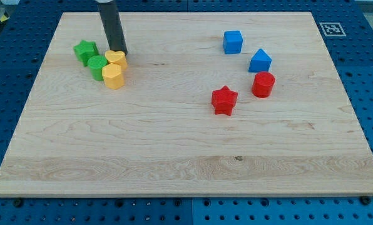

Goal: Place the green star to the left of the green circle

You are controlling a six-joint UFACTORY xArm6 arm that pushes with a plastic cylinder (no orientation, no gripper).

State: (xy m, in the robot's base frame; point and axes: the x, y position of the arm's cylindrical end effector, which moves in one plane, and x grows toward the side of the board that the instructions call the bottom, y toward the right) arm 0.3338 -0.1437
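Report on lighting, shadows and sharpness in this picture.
Camera view: even, soft light, no glare on the board; short faint shadows under the red star and red cylinder; blocks sharp; my tip beside the yellow heart looks slightly soft-edged.

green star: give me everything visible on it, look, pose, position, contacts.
The green star is a small, matte, solid green block with a star outline, lying flat on the wooden board near the view's top left corner. It sits at the view's upper left of the green circle, touching or nearly touching it. It is the leftmost of a tight cluster that also holds two yellow blocks. My tip is at its right, by the yellow blocks, not touching it.
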